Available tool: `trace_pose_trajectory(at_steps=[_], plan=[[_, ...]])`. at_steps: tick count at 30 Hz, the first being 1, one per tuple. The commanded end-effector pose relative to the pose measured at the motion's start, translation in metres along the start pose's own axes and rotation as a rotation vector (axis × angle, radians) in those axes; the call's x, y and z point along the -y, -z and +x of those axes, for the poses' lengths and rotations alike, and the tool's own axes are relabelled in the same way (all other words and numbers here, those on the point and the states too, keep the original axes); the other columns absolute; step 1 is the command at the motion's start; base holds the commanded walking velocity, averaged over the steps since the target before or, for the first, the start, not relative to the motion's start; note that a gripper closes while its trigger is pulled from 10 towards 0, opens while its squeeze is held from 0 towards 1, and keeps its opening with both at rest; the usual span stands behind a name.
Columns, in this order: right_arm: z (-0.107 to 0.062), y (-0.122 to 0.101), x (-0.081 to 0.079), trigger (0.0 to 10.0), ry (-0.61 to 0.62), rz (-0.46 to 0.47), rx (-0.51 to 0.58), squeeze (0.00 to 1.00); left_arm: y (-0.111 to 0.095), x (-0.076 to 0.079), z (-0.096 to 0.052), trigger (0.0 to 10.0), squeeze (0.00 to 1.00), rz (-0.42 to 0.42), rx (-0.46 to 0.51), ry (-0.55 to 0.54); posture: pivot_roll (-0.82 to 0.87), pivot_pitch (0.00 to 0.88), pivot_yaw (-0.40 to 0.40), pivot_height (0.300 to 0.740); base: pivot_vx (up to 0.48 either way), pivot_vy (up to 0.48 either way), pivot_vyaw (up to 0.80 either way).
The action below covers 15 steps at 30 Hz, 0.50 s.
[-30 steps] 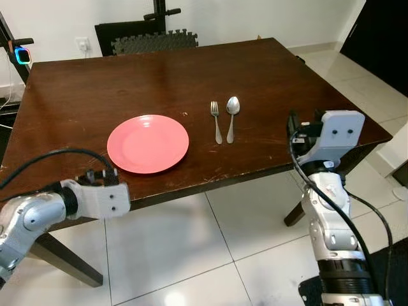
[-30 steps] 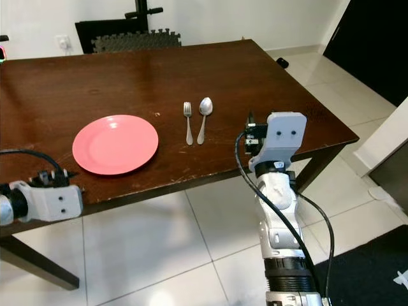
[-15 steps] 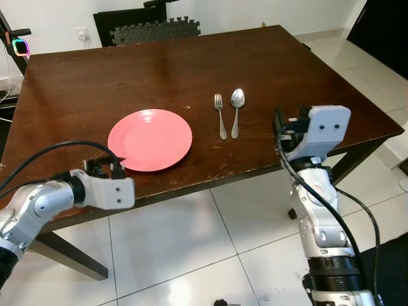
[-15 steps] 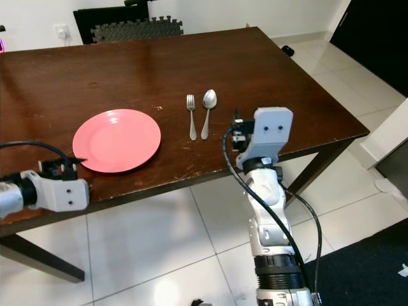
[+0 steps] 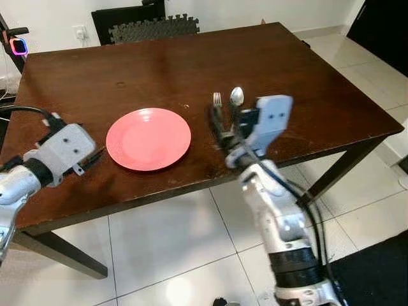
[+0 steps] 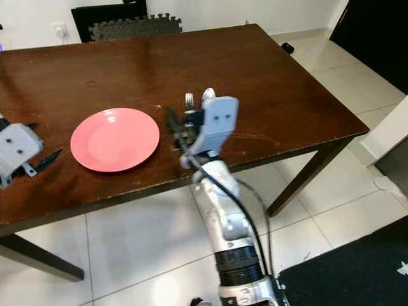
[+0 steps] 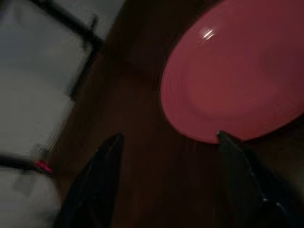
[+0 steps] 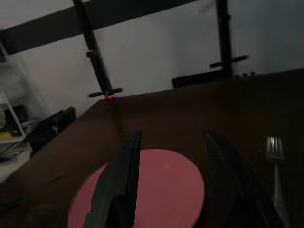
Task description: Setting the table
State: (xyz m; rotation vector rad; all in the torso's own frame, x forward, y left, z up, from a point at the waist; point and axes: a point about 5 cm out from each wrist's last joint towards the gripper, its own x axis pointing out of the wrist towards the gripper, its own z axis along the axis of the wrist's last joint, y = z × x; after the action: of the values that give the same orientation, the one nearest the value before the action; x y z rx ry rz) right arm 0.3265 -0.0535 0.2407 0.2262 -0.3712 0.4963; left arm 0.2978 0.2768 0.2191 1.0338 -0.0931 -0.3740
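Observation:
A round pink plate (image 5: 148,138) lies on the dark wooden table (image 5: 127,70), near its front edge. To the plate's right lie a fork (image 5: 217,99) and a spoon (image 5: 236,95), side by side, partly hidden by my right arm. My right gripper (image 5: 217,127) hovers open just right of the plate and in front of the cutlery; the right wrist view looks past its fingers (image 8: 123,180) at the plate (image 8: 147,190) and fork (image 8: 273,147). My left gripper (image 5: 91,159) is open just left of the plate, whose rim (image 7: 237,80) lies ahead of its fingers (image 7: 95,180).
A black chair with grey foam mats (image 5: 153,25) stands behind the table's far edge. A stand with a coloured light (image 5: 19,46) is at the far left. Below the table's front edge is white tiled floor (image 5: 166,248). A dark doorway (image 5: 382,25) is at the far right.
My right arm has swung left over the table, from off its right front corner to in front of the cutlery. My left arm has risen from over the front edge to the plate's left.

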Motion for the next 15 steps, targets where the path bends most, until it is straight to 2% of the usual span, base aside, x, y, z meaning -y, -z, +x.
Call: trace_pose_trajectory(at_steps=[1, 3, 5, 6, 11, 14, 15], plan=[[-0.001, 0.000, 0.003, 10.0, 0.008, 0.002, -0.003, 0.00, 0.002, 0.014, 0.000, 10.0, 0.00, 0.061, 0.002, 0.076, 0.12, 0.145, 0.041, 0.740, 0.000, 0.000, 0.00], [-0.001, 0.000, 0.008, 10.0, 0.020, -0.016, -0.006, 0.00, -0.002, 0.028, 0.006, 10.0, 0.00, 0.165, 0.025, 0.174, 0.12, 0.150, 0.041, 0.740, 0.000, 0.000, 0.00], [-0.002, -0.001, 0.013, 10.0, 0.037, -0.019, -0.010, 0.00, -0.006, 0.043, 0.014, 10.0, 0.00, 0.223, 0.046, 0.273, 0.11, 0.152, 0.044, 0.740, 0.000, 0.000, 0.00], [-0.003, -0.002, 0.016, 10.0, 0.047, -0.022, -0.008, 0.00, -0.008, 0.047, 0.019, 10.0, 1.00, 0.246, 0.056, 0.300, 0.10, 0.155, 0.051, 0.740, 0.000, 0.000, 0.00], [-0.005, -0.008, 0.022, 10.0, 0.081, -0.031, 0.004, 0.00, -0.012, 0.045, 0.033, 10.0, 1.00, 0.264, 0.067, 0.312, 0.10, 0.159, 0.067, 0.740, 0.000, 0.000, 0.00], [-0.008, -0.010, 0.026, 10.0, 0.110, -0.030, 0.012, 0.00, -0.011, 0.052, 0.044, 10.0, 1.00, 0.301, 0.069, 0.334, 0.09, 0.164, 0.074, 0.740, 0.000, 0.000, 0.00], [-0.009, -0.010, 0.026, 10.0, 0.115, -0.032, 0.012, 0.00, -0.011, 0.055, 0.048, 10.0, 0.73, 0.313, 0.073, 0.339, 0.09, 0.166, 0.075, 0.740, 0.000, 0.000, 0.00]])
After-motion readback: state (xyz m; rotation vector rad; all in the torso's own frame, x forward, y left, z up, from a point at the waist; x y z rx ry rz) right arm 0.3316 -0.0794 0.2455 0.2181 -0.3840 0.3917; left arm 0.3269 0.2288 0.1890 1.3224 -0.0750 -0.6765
